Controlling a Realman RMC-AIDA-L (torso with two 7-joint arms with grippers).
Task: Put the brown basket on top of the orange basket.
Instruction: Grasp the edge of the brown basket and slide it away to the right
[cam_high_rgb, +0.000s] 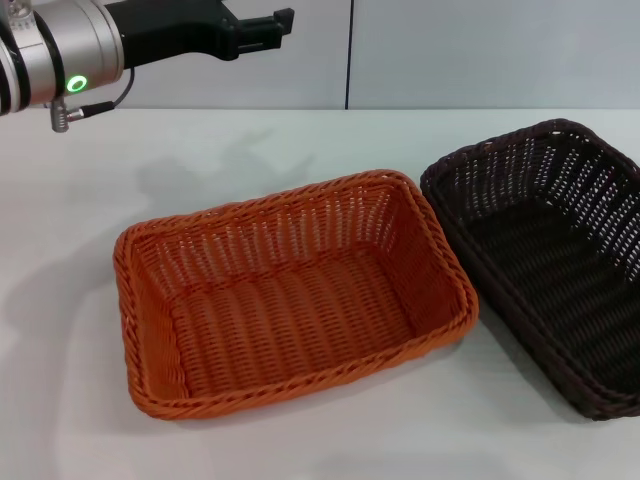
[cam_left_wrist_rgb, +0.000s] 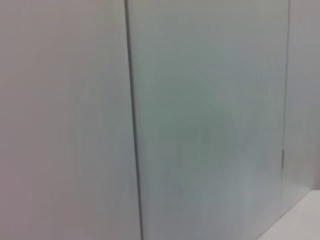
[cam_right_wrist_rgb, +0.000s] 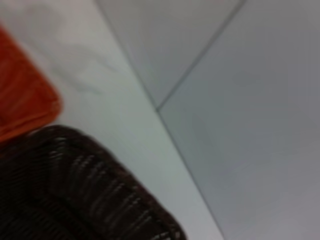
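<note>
Brown basket (cam_high_rgb: 545, 260) sits on the table's (cam_high_rgb: 300, 440) right edge, rim touching the orange basket (cam_high_rgb: 290, 295) mid-table; nothing stacked yet. Left gripper (cam_high_rgb: 262, 28) hangs high over the far left edge, clear of both; its fingers are open. Right gripper isn't in view, but its camera looks close onto the brown rim, likely lining up the pick.

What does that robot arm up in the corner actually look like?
The left arm is a silver metal cylinder with a glowing green ring light and a thin dark cable plugged in below it. It continues into a black, angular left gripper with blocky jaws. The right arm is not visible in the head view.
</note>
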